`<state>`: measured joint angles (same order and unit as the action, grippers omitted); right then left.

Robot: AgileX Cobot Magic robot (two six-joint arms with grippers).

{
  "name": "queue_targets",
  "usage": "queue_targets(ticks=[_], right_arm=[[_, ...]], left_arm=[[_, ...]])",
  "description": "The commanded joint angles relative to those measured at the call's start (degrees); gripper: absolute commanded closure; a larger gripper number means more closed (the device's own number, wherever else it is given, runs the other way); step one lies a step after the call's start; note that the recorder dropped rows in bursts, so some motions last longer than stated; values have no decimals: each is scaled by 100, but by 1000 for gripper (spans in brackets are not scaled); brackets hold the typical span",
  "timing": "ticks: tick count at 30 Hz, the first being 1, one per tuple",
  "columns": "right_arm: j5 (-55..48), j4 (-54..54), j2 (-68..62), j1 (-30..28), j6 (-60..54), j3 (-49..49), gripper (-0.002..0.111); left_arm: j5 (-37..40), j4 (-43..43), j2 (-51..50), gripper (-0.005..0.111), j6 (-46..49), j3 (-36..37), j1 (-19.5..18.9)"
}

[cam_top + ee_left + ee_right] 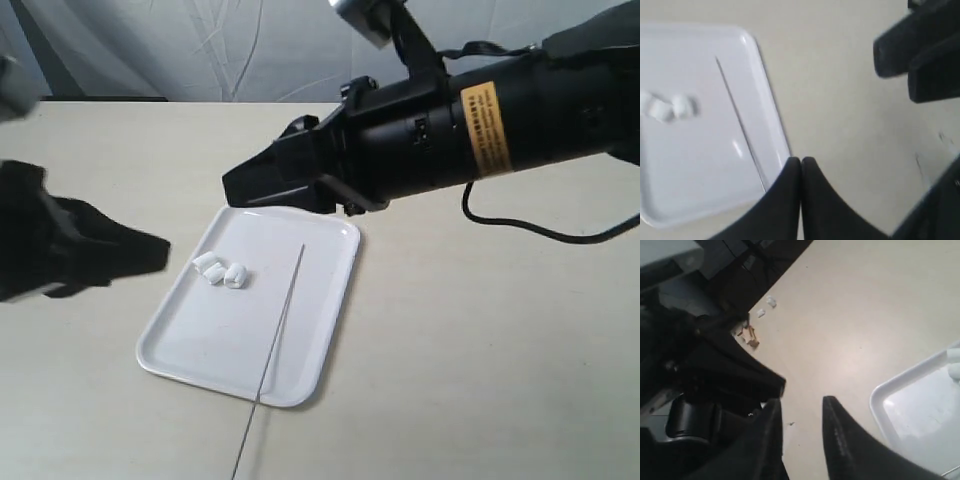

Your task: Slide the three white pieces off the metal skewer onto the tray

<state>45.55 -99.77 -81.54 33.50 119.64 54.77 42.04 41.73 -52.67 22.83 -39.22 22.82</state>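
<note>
While lying loose with nothing gripping it, could be nudged or rolled off: metal skewer (277, 335), bare, resting diagonally across the tray (175, 345), far tip near the tray's far right corner, near end poking out past the near rim over the table (480, 380). Long axis running far to near, slanting slightly leftward toward the near end. Clustered on the tray's left half, apart from the rod: three white pieces (221, 270), probably light enough to scatter if brushed. Pinched together on nothing, high above the table: left gripper (801, 162). Parted and empty, hovering beyond the far edge: right gripper (801, 407)
</note>
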Motion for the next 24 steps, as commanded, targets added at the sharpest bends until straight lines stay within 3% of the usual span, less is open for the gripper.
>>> queue_targets(ticks=[1,6,10,16,24], right_arm=[[212,-18,389,-30,95,-31,95],[626,-18,529,-30,95,-39,106],[584,-18,529,-30,95,-192,106],[-245,-18,529,-30,69,-626,106],[-453,-18,529,-30,-235,-1010,106]], left_arm=[[-795,-1513,1491,107,-1099,-23,18],[-630,-4288,2711,107,-2832,-181,18],[-29,-6155,3308,107,-4397,-230,18],[-252,-6029,3461,107,-4163,-20,18],[-1635,-5283,3267,107,-3531,1601,18]])
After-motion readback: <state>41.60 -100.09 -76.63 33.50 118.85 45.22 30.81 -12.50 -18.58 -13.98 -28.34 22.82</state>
